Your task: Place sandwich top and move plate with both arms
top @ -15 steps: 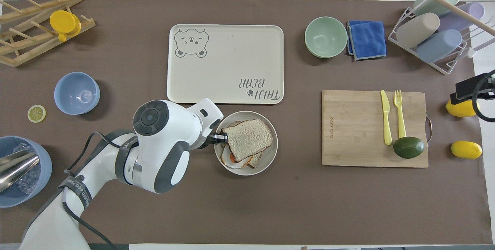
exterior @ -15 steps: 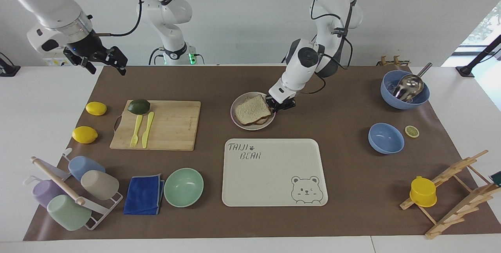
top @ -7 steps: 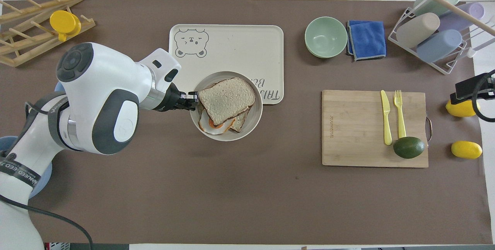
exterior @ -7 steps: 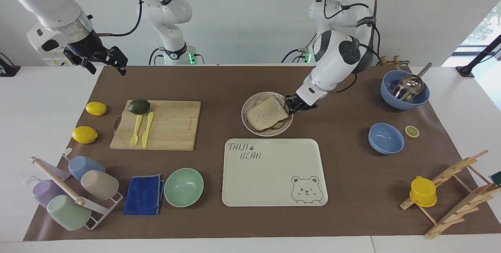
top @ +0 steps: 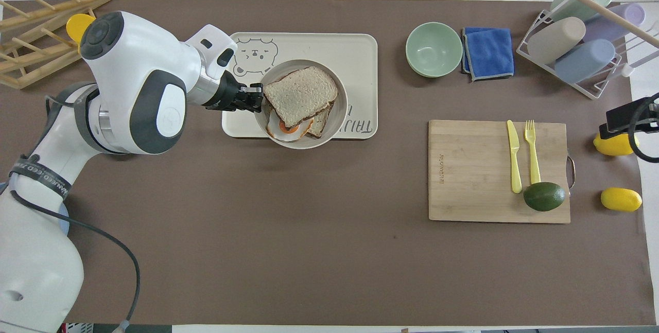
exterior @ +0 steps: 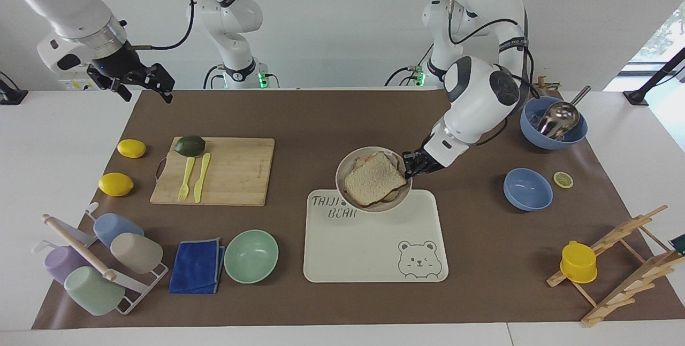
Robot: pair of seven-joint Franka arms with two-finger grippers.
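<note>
1. We see the plate held up in the air with its farther part over the edge of the tray nearest the robots; a second ago it sat on the mat nearer the robots, so it has been lifted and carried toward the tray.
2. The bread top lies on the stack in the plate, above the egg and the lower slice, and it has ridden along without sliding off. We judge the topping step done.
3. Our left gripper is clamped shut on the plate's rim at the side toward the left arm's end; the pinch has not let go during the carry.
4. Our right gripper waits, spread wide and empty, over the mat's corner at its own end, unmoved.
5. We reckon what remains is lowering the plate onto the tray. A one-sided rim pinch could let it tip.
</note>
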